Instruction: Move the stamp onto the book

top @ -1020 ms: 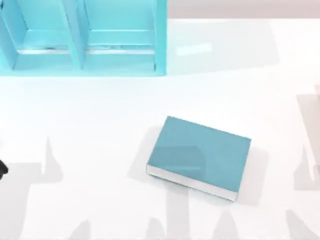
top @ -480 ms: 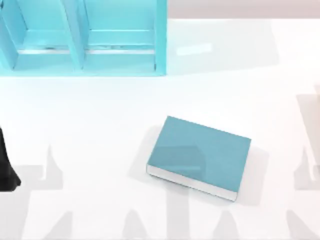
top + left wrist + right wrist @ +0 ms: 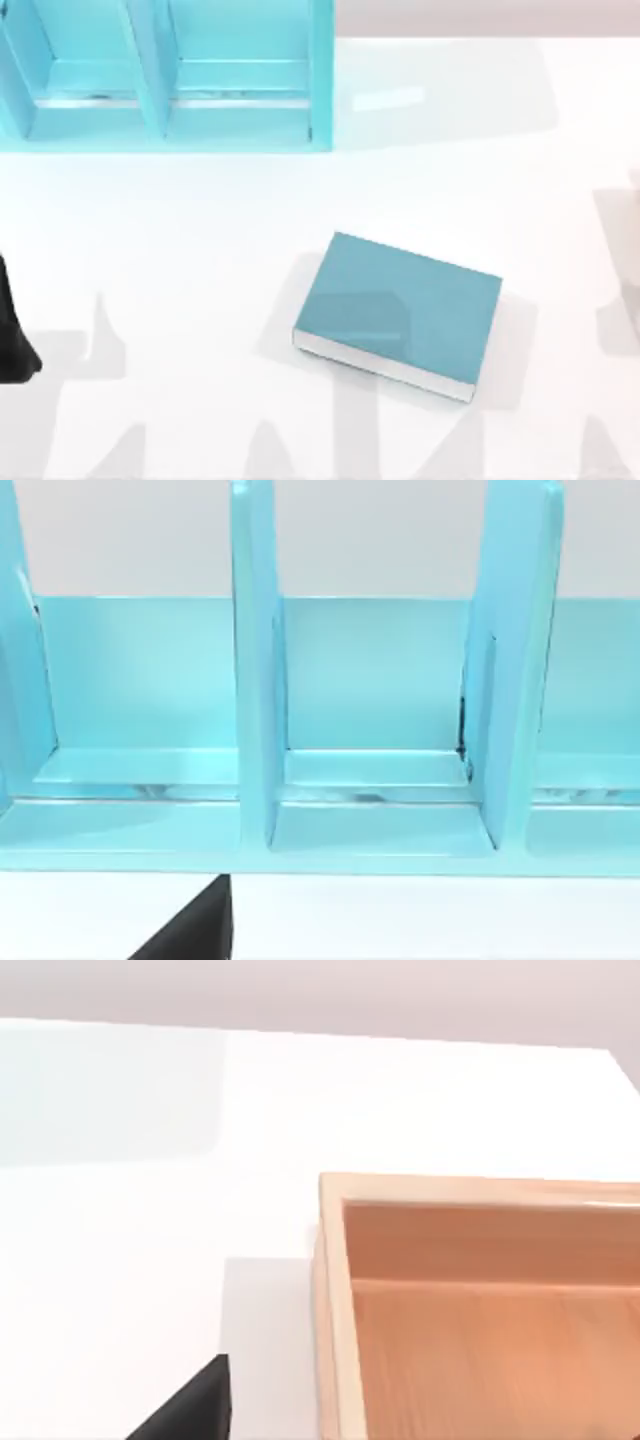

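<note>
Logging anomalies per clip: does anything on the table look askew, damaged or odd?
Only the book stands out: it lies flat but turned at an angle to the shelf unit behind it. No damage or spill is apparent. The wooden box in the right wrist view looks intact.

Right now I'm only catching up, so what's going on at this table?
Nothing is being handled yet. The book lies flat and bare on the white table, in front of the light-blue shelf unit. The left arm is at the table's left edge. The right wrist view looks at a wooden box.
</note>
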You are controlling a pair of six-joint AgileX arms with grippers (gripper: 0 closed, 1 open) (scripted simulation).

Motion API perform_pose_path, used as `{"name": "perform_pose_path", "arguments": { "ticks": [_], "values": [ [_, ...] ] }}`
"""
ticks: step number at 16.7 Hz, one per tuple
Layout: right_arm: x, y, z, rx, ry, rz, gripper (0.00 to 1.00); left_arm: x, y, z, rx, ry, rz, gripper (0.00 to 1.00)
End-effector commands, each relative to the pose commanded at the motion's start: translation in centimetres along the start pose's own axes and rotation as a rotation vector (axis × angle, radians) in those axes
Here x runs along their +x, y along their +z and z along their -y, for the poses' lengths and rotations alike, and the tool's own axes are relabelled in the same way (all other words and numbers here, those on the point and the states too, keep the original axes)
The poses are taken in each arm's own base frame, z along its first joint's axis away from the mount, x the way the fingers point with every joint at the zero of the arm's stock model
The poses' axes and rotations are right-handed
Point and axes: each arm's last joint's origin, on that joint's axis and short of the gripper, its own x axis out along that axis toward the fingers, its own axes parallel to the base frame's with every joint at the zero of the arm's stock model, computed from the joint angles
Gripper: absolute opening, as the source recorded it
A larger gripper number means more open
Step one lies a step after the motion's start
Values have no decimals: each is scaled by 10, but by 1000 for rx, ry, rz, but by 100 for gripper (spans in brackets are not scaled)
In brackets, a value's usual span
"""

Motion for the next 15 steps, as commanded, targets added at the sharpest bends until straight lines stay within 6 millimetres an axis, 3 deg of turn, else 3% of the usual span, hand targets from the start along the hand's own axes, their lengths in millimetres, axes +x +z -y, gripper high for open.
{"name": "perform_pose_path", "arguments": {
  "ticks": [4,8,11,15],
  "values": [
    [29,51,18,-43,-32,-326,100,0,0,0,0,0,0,100],
    [86,86,46,-56,-23,-672,100,0,0,0,0,0,0,100],
    [135,93,72,-45,11,-904,100,0,0,0,0,0,0,100],
    [187,83,103,-16,69,-1133,100,0,0,0,0,0,0,100]
  ]
}}
